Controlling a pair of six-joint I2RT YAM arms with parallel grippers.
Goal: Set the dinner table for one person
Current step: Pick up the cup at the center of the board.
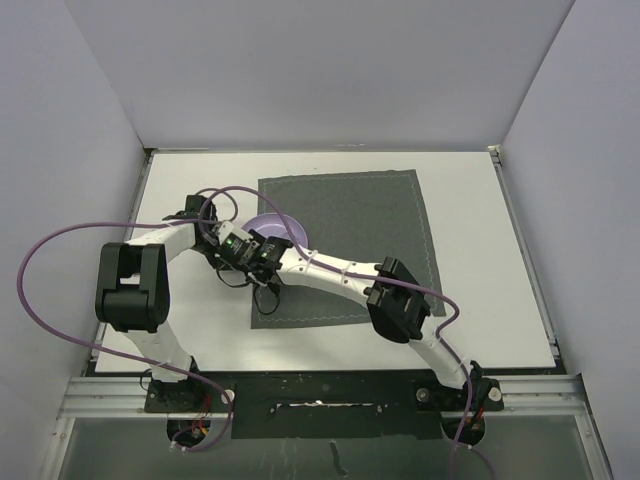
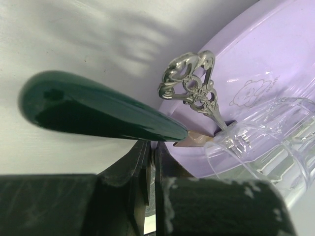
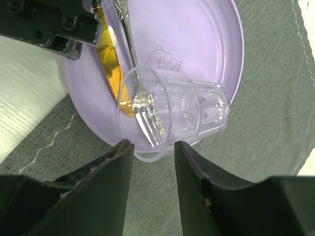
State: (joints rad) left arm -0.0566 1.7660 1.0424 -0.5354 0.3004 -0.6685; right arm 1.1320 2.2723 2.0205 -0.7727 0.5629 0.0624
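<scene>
Right fingers (image 3: 106, 167) stand apart, the rim of the tipped glass (image 3: 192, 105) just ahead between them, its long axis running away rightward over the purple plate (image 3: 197, 39). Left fingers (image 2: 130, 164) pinch the rim of the purple plate. The plate straddles the mat (image 3: 275, 98) edge on the counter (image 3: 24, 88).

The top view looks down from above and behind the arms over the whole table (image 1: 470, 200). Both wrist views sit close: left low and sidelong, right steeply downward, sharing the purple plate (image 3: 197, 39).
</scene>
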